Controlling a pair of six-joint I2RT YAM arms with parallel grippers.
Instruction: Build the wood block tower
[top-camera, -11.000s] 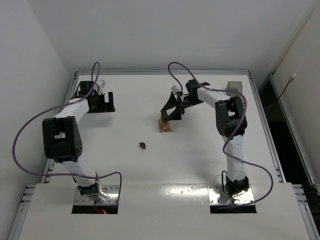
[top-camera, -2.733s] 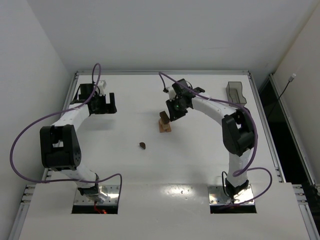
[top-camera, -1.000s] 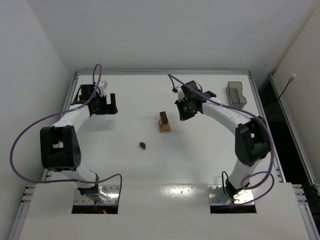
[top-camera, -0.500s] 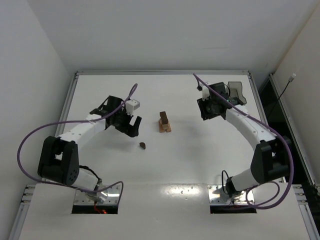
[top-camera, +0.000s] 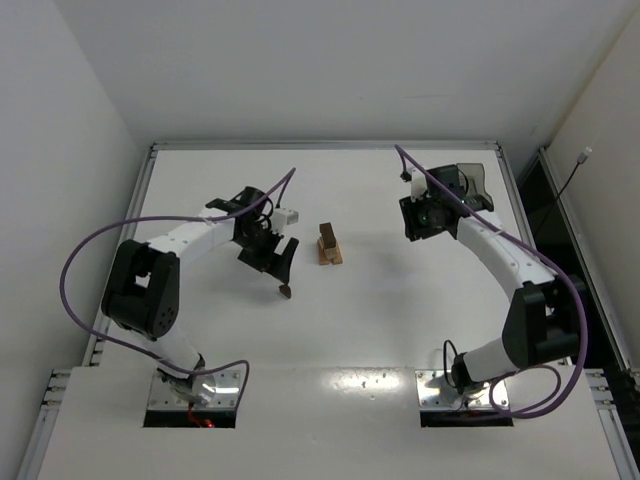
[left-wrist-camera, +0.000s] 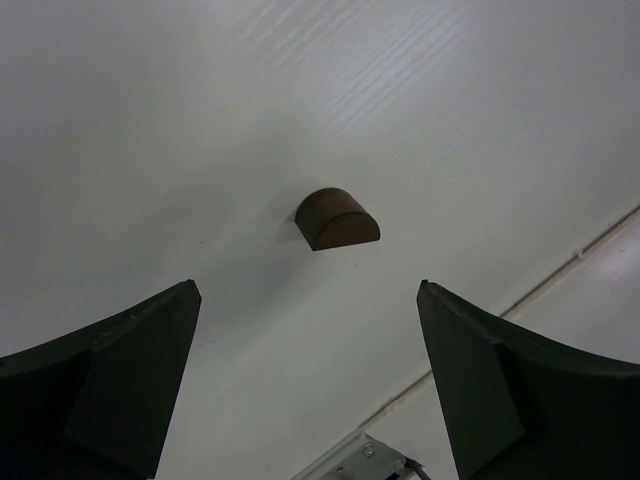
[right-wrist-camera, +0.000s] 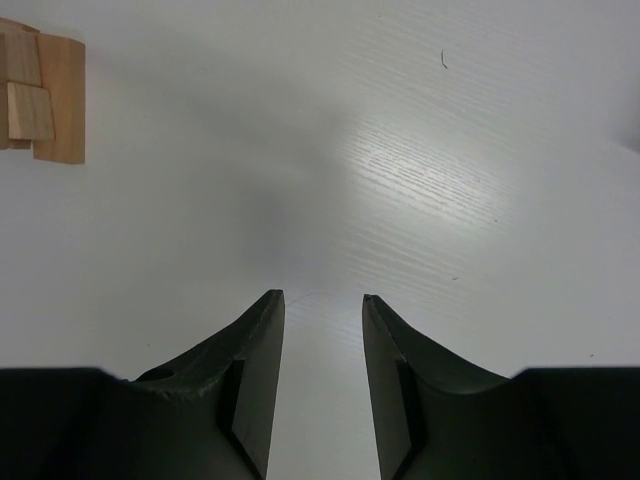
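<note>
The tower (top-camera: 328, 246) stands mid-table: light tan blocks with a dark brown piece on top. It also shows at the top left edge of the right wrist view (right-wrist-camera: 42, 95). A loose dark brown half-round block (top-camera: 285, 291) lies on the table in front and to the left of the tower. My left gripper (top-camera: 274, 260) hovers just behind this block, open wide and empty. In the left wrist view the block (left-wrist-camera: 337, 220) lies ahead of the left gripper (left-wrist-camera: 306, 286), between the lines of its fingers. My right gripper (top-camera: 420, 222) is to the right of the tower, narrowly open and empty, over bare table (right-wrist-camera: 321, 296).
A grey translucent tray (top-camera: 470, 182) stands at the back right, just behind the right wrist. The table's near edge rail (left-wrist-camera: 560, 265) shows in the left wrist view. White walls enclose the table on three sides.
My left arm has swung right and toward the front, over the loose brown block. My right arm has drawn back to the right, away from the tower.
</note>
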